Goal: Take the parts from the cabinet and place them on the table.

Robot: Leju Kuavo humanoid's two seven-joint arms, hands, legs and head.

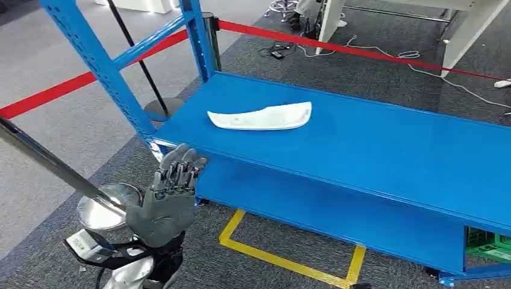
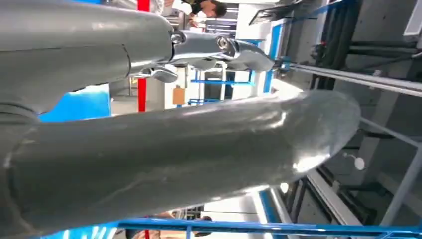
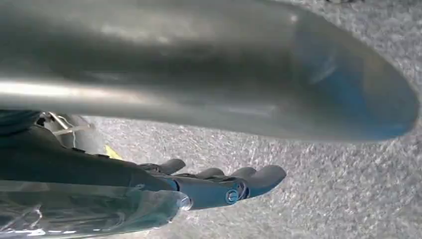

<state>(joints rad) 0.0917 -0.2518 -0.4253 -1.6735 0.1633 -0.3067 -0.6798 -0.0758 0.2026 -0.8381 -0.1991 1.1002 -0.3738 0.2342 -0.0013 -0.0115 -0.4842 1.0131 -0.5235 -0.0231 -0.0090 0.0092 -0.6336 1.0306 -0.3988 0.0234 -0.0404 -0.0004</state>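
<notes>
A long white curved part [image 1: 260, 116] lies flat on the top shelf of the blue cabinet [image 1: 373, 150], towards its left end. My left hand [image 1: 170, 195] is raised in front of the shelf's near left corner, below and left of the part, with its fingers stretched up and apart and nothing in it. In the left wrist view the left hand [image 2: 199, 144] is seen with its thick thumb across the picture and its fingers [image 2: 219, 50] straight. My right hand [image 3: 219, 186] hangs over grey carpet, fingers loosely extended and empty.
Blue uprights [image 1: 96, 66] stand at the cabinet's left end. Red barrier tape [image 1: 337, 47] runs behind it, with a stanchion base [image 1: 161, 108] at the left. A yellow floor marking [image 1: 283, 259] lies below the lower shelf, and a green crate [image 1: 489, 244] beyond its right end. White table legs [image 1: 464, 33] stand beyond.
</notes>
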